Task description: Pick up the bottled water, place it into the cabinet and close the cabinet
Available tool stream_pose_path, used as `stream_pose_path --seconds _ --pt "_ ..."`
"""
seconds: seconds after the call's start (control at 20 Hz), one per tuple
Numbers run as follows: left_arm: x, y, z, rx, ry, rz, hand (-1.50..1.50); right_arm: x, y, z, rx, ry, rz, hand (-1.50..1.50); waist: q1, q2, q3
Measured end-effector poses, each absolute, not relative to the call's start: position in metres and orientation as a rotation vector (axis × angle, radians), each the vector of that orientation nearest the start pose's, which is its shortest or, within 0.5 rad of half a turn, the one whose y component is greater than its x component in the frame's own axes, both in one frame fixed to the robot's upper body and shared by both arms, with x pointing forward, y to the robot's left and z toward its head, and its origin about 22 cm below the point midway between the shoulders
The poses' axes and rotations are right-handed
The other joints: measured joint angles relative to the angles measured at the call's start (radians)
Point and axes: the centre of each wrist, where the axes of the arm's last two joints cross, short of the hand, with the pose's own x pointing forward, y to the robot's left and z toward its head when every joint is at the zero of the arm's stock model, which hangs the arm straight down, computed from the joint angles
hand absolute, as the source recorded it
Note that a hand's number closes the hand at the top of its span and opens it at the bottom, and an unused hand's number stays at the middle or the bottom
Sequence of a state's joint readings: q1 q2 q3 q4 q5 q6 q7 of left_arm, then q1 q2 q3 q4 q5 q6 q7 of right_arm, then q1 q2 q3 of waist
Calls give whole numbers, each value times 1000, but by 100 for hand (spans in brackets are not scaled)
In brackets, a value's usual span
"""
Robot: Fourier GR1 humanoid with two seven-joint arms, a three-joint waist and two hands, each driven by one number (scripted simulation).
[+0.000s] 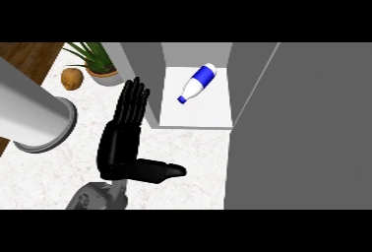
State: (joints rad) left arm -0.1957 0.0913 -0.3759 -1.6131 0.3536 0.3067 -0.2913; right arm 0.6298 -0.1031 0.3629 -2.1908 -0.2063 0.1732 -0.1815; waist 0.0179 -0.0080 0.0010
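Observation:
The bottled water (197,83), white with a blue label and blue cap, lies on its side on the white floor of the open cabinet (195,117), cap toward the lower left. The cabinet's grey door (305,128) stands open at the right and fills that side of the view. My left hand (120,142) is just left of the cabinet's left wall, open, fingers straight and pointing away, thumb stretched to the right. It touches nothing and holds nothing. My right hand does not show.
A large pale grey cylinder (33,110) slants in from the upper left over the marble counter (181,147). Behind it are a potted plant (100,66) and a brown potato (71,78). A wooden floor strip (25,54) shows beyond the counter's left edge.

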Motion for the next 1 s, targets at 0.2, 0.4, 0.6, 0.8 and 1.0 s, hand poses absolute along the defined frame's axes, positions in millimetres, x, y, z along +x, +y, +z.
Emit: stream_pose_path --seconds 0.2,0.4,0.6,0.8,1.0 --pt "221 144 59 -379 -1911 114 -150 96 -206 54 434 -1771 60 -150 -6 1 -1" --pt "185 157 67 -406 -1919 119 -150 97 -206 57 457 -1738 183 150 -4 2 -1" --pt "160 176 74 -388 -1932 150 -150 92 -200 64 496 -1694 327 150 -3 4 -1" --pt "136 195 82 -350 -1960 178 -150 95 -192 69 523 -1678 430 150 3 9 0" --pt "119 216 81 -322 -1974 204 -150 93 -182 78 520 -1662 504 150 2 15 2"
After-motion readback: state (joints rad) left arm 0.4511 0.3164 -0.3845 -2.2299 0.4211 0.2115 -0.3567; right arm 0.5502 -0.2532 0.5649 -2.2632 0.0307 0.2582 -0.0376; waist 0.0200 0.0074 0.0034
